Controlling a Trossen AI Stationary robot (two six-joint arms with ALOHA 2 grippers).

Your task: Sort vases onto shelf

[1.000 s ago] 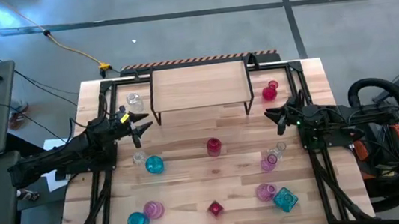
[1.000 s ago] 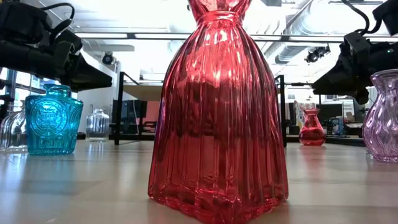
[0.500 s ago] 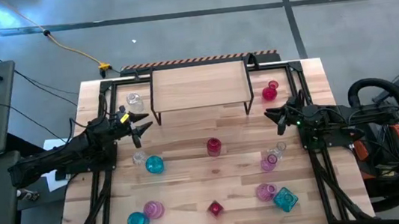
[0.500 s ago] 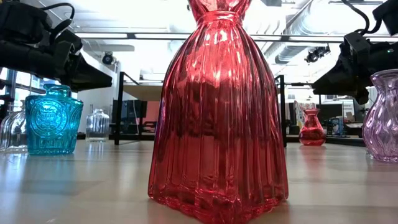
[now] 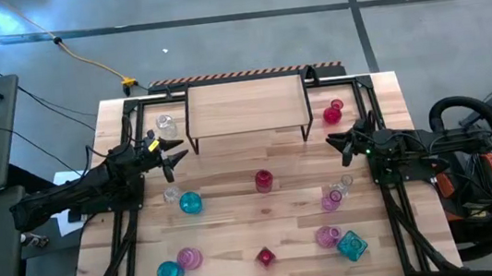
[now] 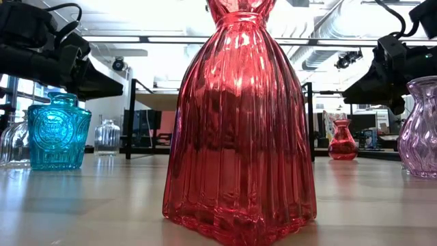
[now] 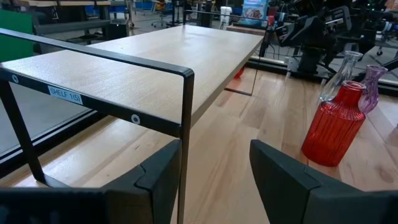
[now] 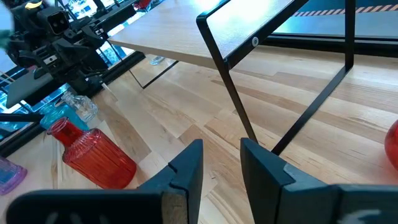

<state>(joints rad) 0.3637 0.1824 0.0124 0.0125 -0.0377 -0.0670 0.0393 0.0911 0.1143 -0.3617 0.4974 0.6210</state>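
Shelf (image 5: 246, 106): a low stand with a light wood top and thin black legs, set at the far middle of the slatted table (image 5: 239, 241); nothing is seen standing on its top.

Vases, all standing on the table top:
- clear vase (image 5: 165, 124), just beside the shelf's left end;
- red vase (image 5: 333, 111), just beside the shelf's right end;
- ribbed red vase (image 5: 263, 181), near the table's middle, in front of the shelf;
- teal round vase (image 5: 190, 202), left of middle, with a small clear one beside it;
- pink bottle vase (image 5: 331, 200) and a clear one, right of middle;
- along the near edge: teal vase (image 5: 168, 272), pink vase (image 5: 189, 257), small red faceted vase (image 5: 265, 257), pink vase, teal square vase (image 5: 351, 245).

Left gripper (image 5: 172, 156): held above the table near the shelf's left front leg; fingers parted, nothing between them.

Right gripper (image 5: 338, 142): held above the table near the shelf's right front leg; fingers slightly parted, nothing grasped.
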